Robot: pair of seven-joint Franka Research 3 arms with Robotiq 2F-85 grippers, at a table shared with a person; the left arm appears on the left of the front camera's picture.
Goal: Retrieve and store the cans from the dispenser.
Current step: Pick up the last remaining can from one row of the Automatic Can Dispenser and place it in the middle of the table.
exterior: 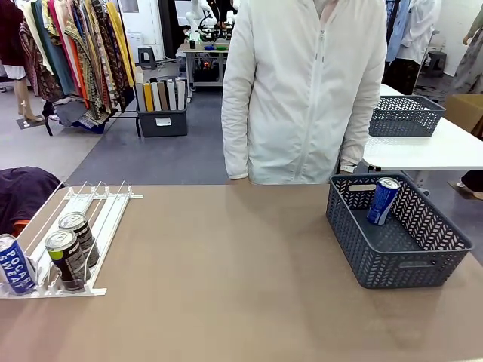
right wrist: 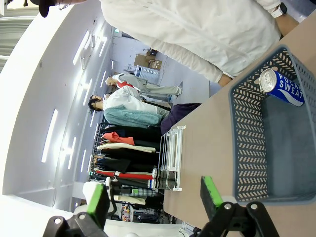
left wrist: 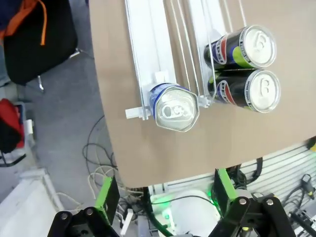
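Front view: a flat white wire-railed dispenser rack point(exterior: 83, 219) lies at the counter's point(exterior: 226, 279) left end, its near left corner cut off by the picture edge. At its stop tabs stand a blue "Pocari Sweat" can point(exterior: 15, 264), part-cropped, and in the next lane two dark brown cans with green marks, one point(exterior: 66, 260) in front of the other point(exterior: 79, 235).

At the right sits a dark grey lattice plastic basket point(exterior: 400, 256). A second blue can point(exterior: 383, 200) stands upright inside it, its lower end in view on the basket floor.

A person in a white jacket point(exterior: 302, 90) stands at the far edge. One hand is hidden behind the basket.

Left wrist view: the left fingers point(left wrist: 106, 197) are spread wide and grip nothing, at about the height of the blue can's top point(left wrist: 176, 107). The dark cans' labels are only partly readable.

Right wrist view: the right fingers point(right wrist: 211, 195) are also wide apart and hold nothing, high above the table.
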